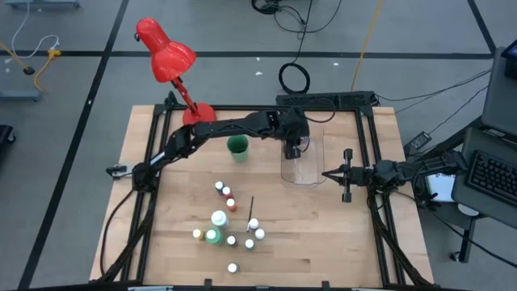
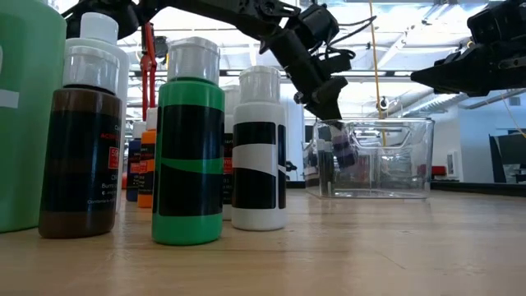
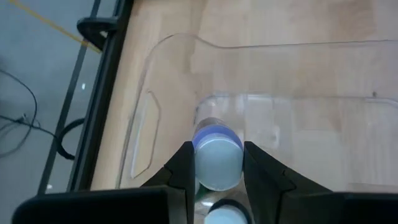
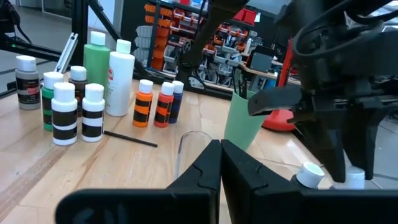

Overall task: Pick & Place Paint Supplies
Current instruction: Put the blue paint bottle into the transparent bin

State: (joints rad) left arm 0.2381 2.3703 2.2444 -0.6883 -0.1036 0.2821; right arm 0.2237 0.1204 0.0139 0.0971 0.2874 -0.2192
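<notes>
Gripping 1 small round purple bottle (image 3: 216, 160), left pincer (image 3: 216, 171) hovers over clear plastic tray (image 1: 311, 174).

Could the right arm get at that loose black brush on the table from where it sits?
Probably yes. The right gripper, shut and empty, waits beside the clear tray; bare wood lies between it and the brush. The bottles stand mostly beyond it.

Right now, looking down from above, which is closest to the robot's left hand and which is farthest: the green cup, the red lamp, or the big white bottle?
From the left hand, over the clear tray:
1. Green cup, just beside it on the lamp's side.
2. Big white bottle, down among the little paint bottles.
3. Red lamp, its head out past the table's back corner.
</notes>
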